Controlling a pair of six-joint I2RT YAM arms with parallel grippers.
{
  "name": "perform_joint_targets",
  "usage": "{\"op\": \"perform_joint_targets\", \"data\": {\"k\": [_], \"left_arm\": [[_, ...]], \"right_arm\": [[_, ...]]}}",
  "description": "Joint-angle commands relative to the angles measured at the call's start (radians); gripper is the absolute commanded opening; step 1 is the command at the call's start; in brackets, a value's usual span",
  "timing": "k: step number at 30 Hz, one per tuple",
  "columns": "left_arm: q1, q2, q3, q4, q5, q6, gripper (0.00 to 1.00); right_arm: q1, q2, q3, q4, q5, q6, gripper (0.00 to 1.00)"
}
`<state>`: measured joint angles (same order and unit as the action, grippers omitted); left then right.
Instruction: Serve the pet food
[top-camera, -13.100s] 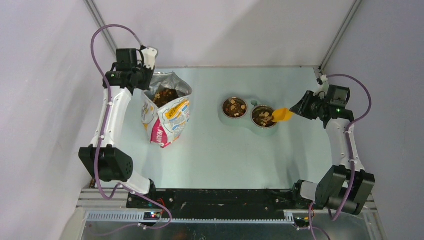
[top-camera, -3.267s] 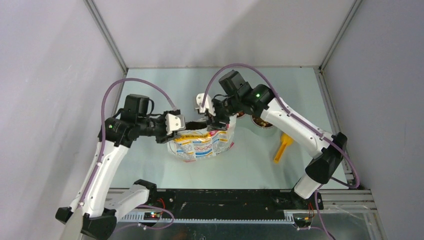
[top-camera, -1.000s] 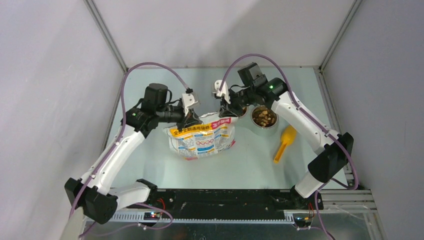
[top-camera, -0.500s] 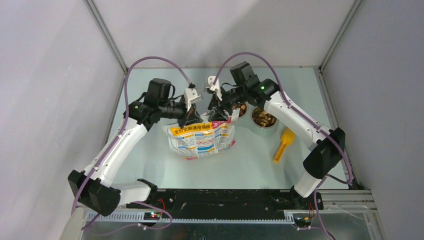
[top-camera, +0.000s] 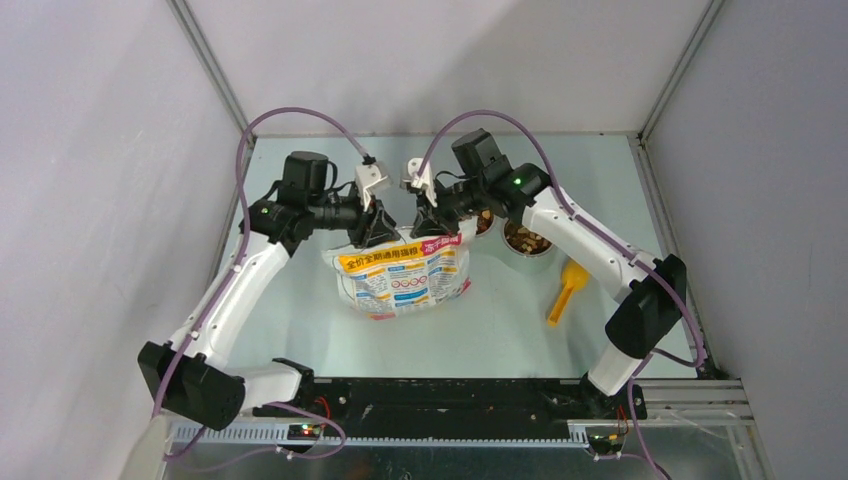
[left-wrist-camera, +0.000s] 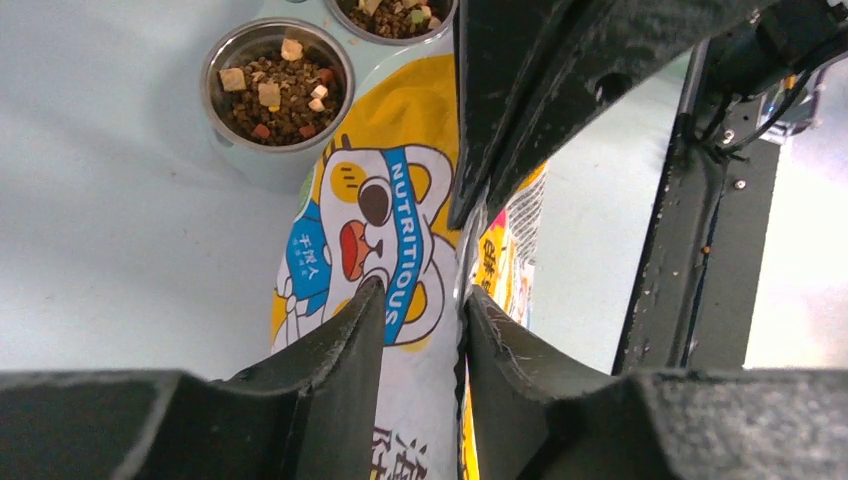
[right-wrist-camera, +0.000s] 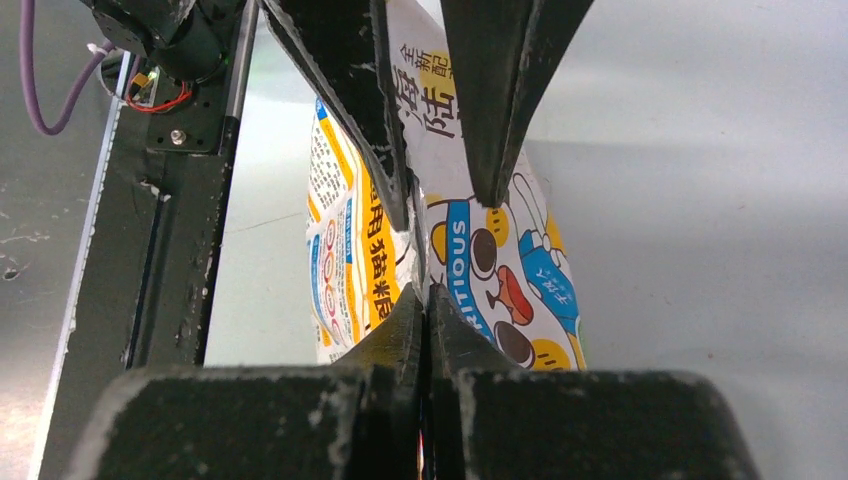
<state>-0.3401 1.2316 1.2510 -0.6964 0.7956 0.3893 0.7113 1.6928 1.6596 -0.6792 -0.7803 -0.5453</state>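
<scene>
The white printed foil bag (top-camera: 405, 280) stands upright mid-table, its top closed flat. My right gripper (top-camera: 432, 225) is shut on the bag's top edge; the right wrist view shows its jaws (right-wrist-camera: 425, 298) pressed together on the seam of the bag (right-wrist-camera: 500, 270). My left gripper (top-camera: 376, 233) faces it from the left, open, its fingers (left-wrist-camera: 422, 298) straddling the top of the bag (left-wrist-camera: 390, 220) with a gap on one side. Pet food (left-wrist-camera: 275, 90) fills the steel bowls (top-camera: 525, 238) behind the bag.
A yellow scoop (top-camera: 567, 290) lies on the table right of the bag, in front of the double bowl stand (top-camera: 546, 252). The right arm partly hides the left bowl. Grey walls enclose the table on three sides.
The left gripper has let go of the bag's top and now stands open. The right gripper opened, shifted left along the top edge and shut on it again.
</scene>
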Motion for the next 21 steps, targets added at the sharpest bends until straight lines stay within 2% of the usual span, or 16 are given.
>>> {"op": "perform_joint_targets", "data": {"k": [1,3,5,7,13,16,19,21], "left_arm": [[0.030,-0.030,0.033,-0.103,0.019,0.170,0.42],[0.036,-0.030,0.049,-0.219,-0.019,0.314,0.42],[0.045,-0.027,0.066,-0.320,-0.064,0.398,0.40],[0.064,-0.036,0.078,-0.379,-0.097,0.439,0.35],[0.109,-0.087,0.090,-0.400,-0.154,0.467,0.03],[0.111,-0.092,0.089,-0.407,-0.181,0.478,0.00],[0.114,-0.083,0.095,-0.398,-0.164,0.442,0.00],[0.114,-0.078,0.100,-0.380,-0.135,0.408,0.00]], "right_arm": [[-0.033,-0.032,0.035,0.056,0.001,0.015,0.00],[-0.041,-0.032,0.048,0.048,-0.006,0.010,0.00],[-0.049,-0.031,0.058,0.043,-0.015,0.015,0.00],[-0.056,-0.031,0.060,0.044,-0.017,0.016,0.00],[-0.068,-0.033,0.059,0.033,-0.027,0.005,0.00],[-0.074,-0.031,0.062,0.043,-0.037,0.021,0.00],[-0.060,-0.027,0.061,0.050,-0.056,0.032,0.32],[-0.031,-0.022,0.062,0.041,-0.059,0.019,0.38]]}}
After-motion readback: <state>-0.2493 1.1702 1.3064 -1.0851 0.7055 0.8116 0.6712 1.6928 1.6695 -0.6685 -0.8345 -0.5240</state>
